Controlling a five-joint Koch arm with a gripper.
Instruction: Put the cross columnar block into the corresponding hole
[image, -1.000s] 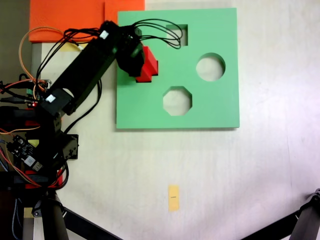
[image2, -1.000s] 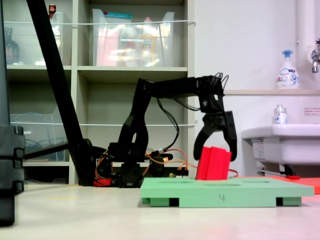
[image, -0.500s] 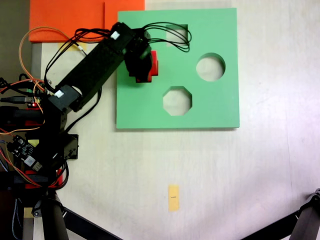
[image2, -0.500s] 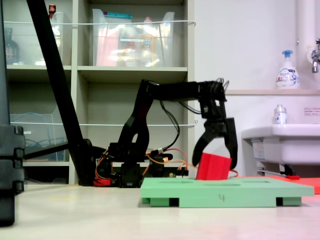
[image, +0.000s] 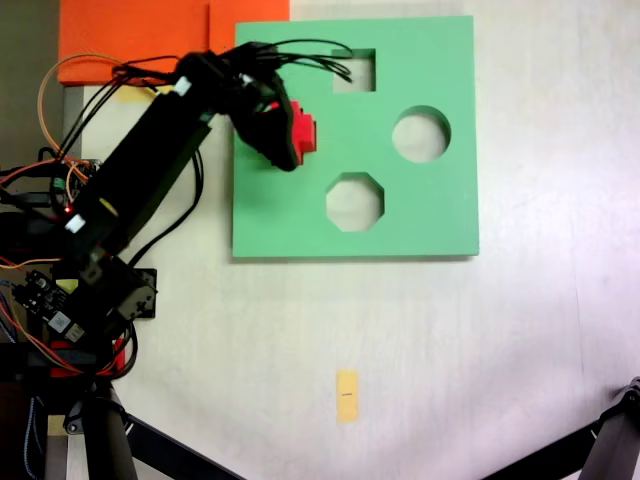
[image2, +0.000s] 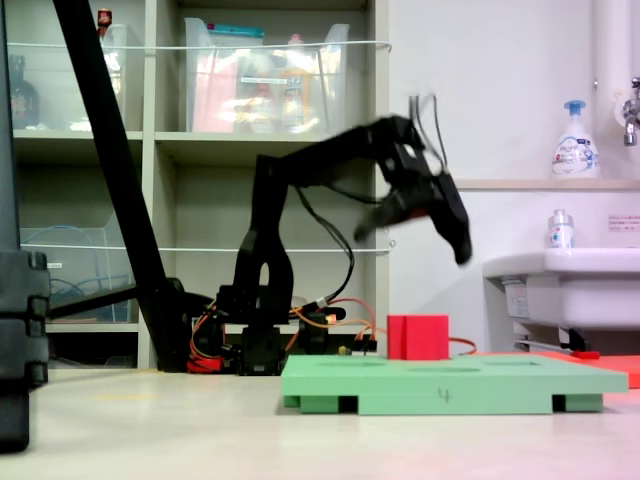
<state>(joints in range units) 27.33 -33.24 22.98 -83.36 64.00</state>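
Observation:
The red cross columnar block stands upright on the left part of the green foam board, its top sticking out above the board. The corresponding hole is hidden under the block and the gripper. In the side-on fixed view my gripper hangs open well above the block, touching nothing. From above, the gripper covers the block's left side.
The board also has a square cutout, a round one and an octagonal one. An orange foam sheet lies beyond the arm's base. A yellow tag sits on the table. A sink stands behind.
The gripper opened, let go of the red block and rose clear above it. The block went from tilted to upright and sits lower in the board.

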